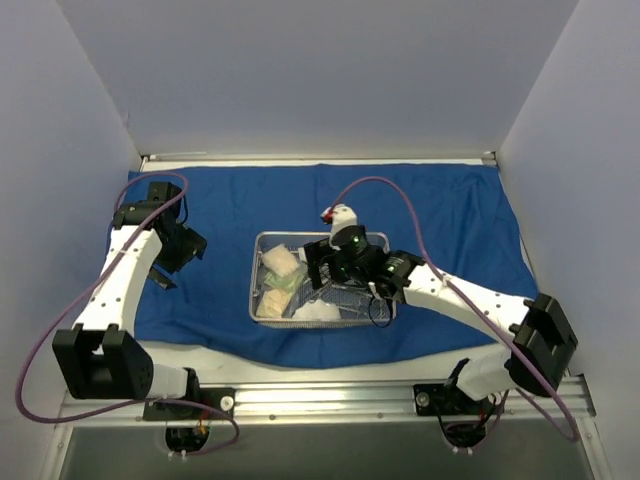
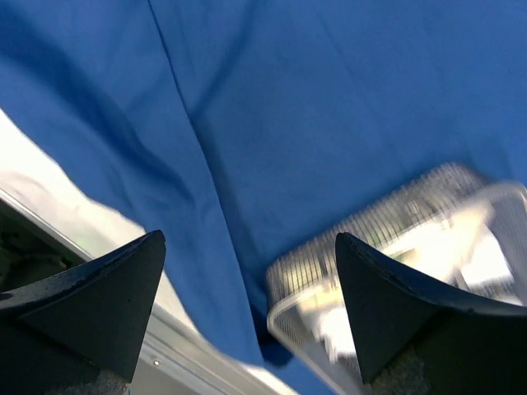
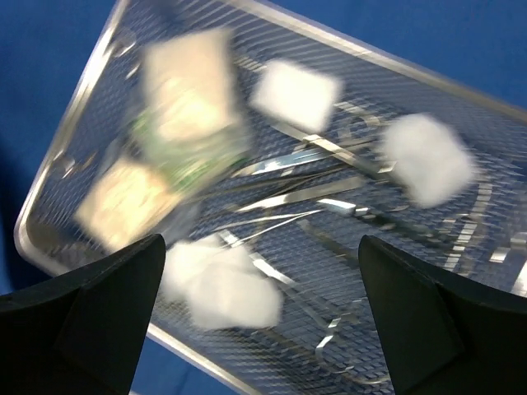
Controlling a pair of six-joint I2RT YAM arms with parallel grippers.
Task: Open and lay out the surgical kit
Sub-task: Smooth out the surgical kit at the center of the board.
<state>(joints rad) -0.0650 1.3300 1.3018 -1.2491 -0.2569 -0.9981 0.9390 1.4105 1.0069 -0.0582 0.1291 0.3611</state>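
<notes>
The blue cloth (image 1: pixel 230 215) lies spread open on the table. The steel wire-mesh tray (image 1: pixel 257 268) stands on its middle. It holds packets (image 1: pixel 280 262), white gauze pads (image 1: pixel 318 310) and steel instruments. My right gripper (image 1: pixel 322 272) hovers over the tray, open and empty. The right wrist view shows gauze pads (image 3: pixel 296 95), packets (image 3: pixel 185 90) and scissors or forceps (image 3: pixel 329 197) on the mesh, blurred. My right gripper (image 3: pixel 262 317) is open above them. My left gripper (image 1: pixel 165 275) is open and empty over the cloth left of the tray. In the left wrist view the open left gripper (image 2: pixel 251 309) faces the tray corner (image 2: pixel 309 288).
White walls close in the left, right and back. A metal rail (image 1: pixel 330 400) runs along the near edge by the arm bases. A strip of bare white table (image 1: pixel 210 355) shows in front of the cloth. Purple cables loop from both arms.
</notes>
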